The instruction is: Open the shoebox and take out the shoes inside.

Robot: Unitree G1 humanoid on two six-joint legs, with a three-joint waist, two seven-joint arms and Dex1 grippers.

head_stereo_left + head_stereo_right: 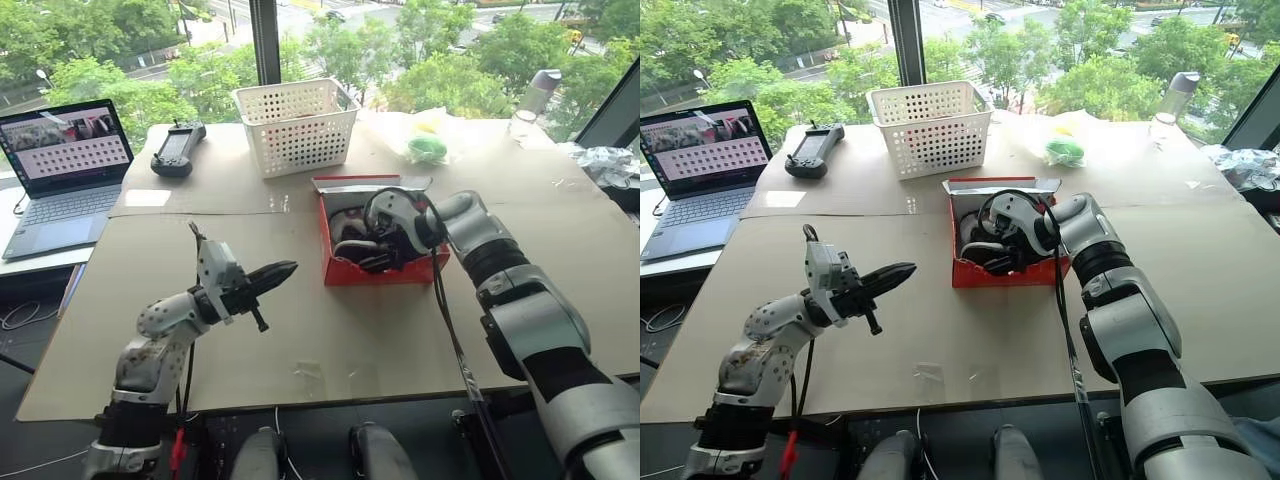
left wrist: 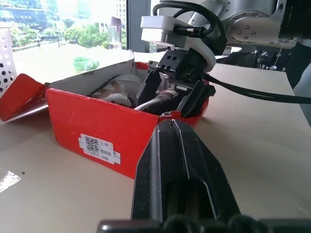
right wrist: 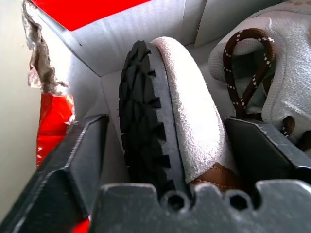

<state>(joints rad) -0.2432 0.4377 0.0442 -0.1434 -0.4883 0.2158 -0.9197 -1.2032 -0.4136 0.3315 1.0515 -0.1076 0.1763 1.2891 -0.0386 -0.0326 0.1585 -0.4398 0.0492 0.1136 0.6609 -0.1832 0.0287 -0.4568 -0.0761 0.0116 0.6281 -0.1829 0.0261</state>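
Now my right claw (image 3: pixel 170 145) is down inside the shoebox (image 1: pixel 375 270) at centre frame, fingers spread either side of one shoe (image 3: pixel 170 116) lying on edge — ready to pinch it out. My left claw (image 1: pixel 280 272), shut and empty, waits lower left.

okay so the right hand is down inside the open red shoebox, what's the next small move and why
Probably close the right hand on the shoe. The shoe stands on edge between its two open fingers, black sole toward one, inside the open shoebox, so it looks placed for a grip before lifting.
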